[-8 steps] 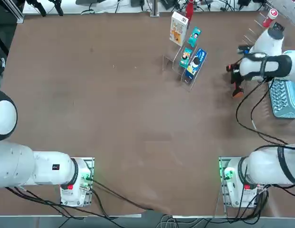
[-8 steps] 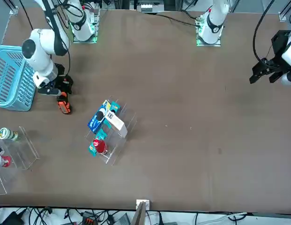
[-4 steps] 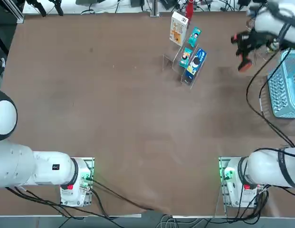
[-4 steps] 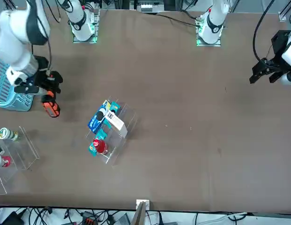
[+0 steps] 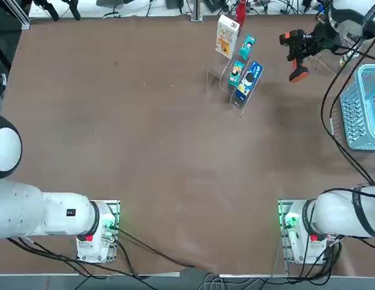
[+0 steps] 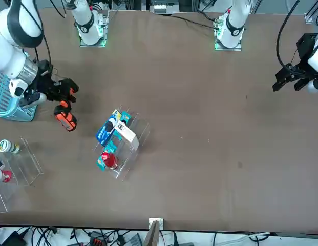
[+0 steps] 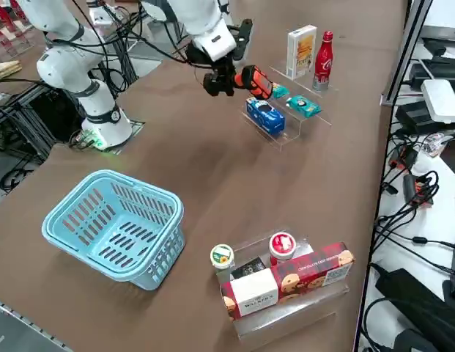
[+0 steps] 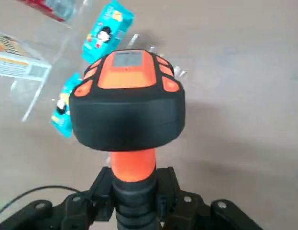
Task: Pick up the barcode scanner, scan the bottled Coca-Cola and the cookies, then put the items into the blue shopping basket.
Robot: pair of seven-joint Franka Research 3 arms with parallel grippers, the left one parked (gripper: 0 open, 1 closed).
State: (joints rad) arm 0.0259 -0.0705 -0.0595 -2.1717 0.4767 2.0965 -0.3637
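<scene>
One tool, our right tool (image 7: 226,73), is clamped on the scanner (image 5: 298,53), held above the surface (image 5: 145,139) w/ its head aimed toward the rack (image 5: 235,84) w/ cookies (image 5: 227,36) & Coke bottle (image 7: 324,60).

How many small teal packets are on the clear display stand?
2. Both teal packets lie on the stand's middle step, between the row with the cookies and the blue packet. None seems hidden.

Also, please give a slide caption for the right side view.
Right gripper holds the scanner above the table, near the snack rack.
</scene>
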